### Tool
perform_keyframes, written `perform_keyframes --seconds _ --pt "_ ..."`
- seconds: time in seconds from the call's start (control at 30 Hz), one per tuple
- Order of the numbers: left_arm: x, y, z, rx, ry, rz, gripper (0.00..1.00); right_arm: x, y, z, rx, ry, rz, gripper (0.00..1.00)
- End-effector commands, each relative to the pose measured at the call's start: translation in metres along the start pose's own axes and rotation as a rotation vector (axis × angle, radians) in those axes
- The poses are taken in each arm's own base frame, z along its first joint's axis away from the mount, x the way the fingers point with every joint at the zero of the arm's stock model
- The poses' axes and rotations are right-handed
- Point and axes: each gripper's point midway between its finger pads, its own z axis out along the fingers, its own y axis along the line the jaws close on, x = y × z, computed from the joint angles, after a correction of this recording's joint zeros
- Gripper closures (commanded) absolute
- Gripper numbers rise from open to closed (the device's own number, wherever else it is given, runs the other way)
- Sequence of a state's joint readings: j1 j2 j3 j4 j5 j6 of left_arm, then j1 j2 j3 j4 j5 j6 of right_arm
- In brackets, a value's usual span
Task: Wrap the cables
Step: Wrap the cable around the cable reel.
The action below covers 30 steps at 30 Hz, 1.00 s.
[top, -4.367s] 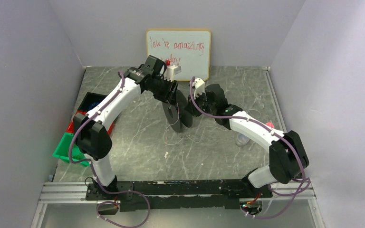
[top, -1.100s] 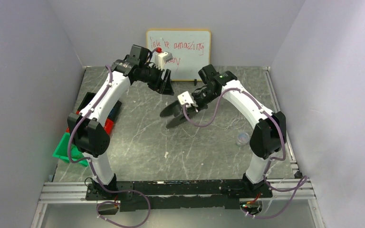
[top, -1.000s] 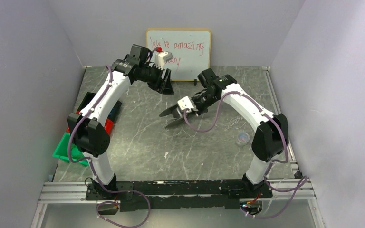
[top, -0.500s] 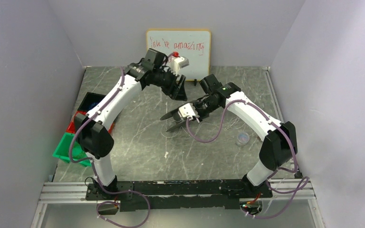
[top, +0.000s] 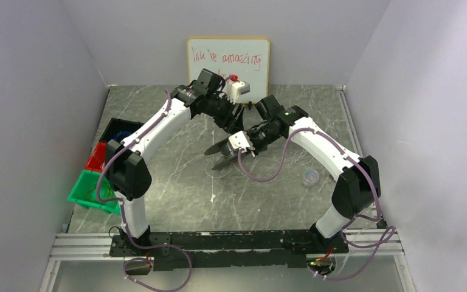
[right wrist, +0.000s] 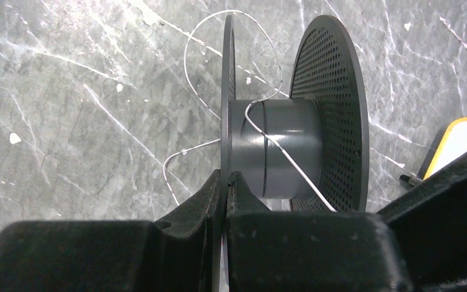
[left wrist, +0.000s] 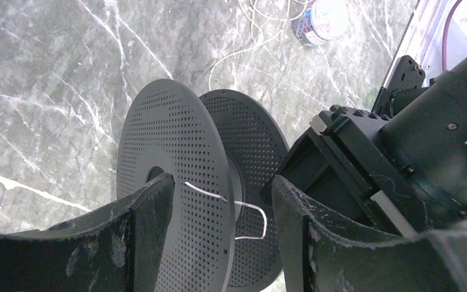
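Note:
The black two-flanged spool (top: 217, 154) hangs above the table's middle. My right gripper (right wrist: 226, 182) is shut on the rim of its left flange (right wrist: 227, 91). A thin whitish cable (right wrist: 278, 149) crosses the grey hub and loops off over the table (right wrist: 185, 58). My left gripper (left wrist: 222, 225) is open, just behind and above the spool (left wrist: 176, 182), with a finger (left wrist: 152, 213) on either side of a short bend of cable (left wrist: 252, 210) that passes over the flange edge. In the top view the left gripper (top: 232, 120) is right beside the right wrist.
More loose cable (left wrist: 249, 36) lies on the table by a small clear jar (top: 309, 177). Green (top: 85, 190), red (top: 97, 159) and black (top: 118, 129) bins stand at the left wall. A whiteboard (top: 228, 61) leans at the back.
My left arm has moved a little to the right near the spool. My right arm tilted the spool and has held it nearly still for the last half second.

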State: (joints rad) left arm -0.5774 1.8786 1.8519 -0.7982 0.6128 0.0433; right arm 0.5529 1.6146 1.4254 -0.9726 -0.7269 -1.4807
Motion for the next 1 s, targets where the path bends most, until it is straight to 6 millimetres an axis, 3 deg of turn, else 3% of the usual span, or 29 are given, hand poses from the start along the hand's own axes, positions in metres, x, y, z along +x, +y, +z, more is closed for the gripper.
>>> perform_keyframes --seconds 0.0,0.83,0.97 --pt "-0.006 -0.004 -0.004 0.013 -0.029 0.044 0.35 -0.032 -0.011 -0.015 0.043 -0.081 -0.059 1.0" --pt "0.01 0.009 -0.008 0.004 -0.038 0.016 0.48 -0.033 -0.018 -0.018 0.037 -0.118 -0.006 1.0" --pt "0.006 0.009 -0.009 -0.004 -0.04 0.026 0.43 -0.036 -0.018 -0.018 0.027 -0.135 0.002 1.0"
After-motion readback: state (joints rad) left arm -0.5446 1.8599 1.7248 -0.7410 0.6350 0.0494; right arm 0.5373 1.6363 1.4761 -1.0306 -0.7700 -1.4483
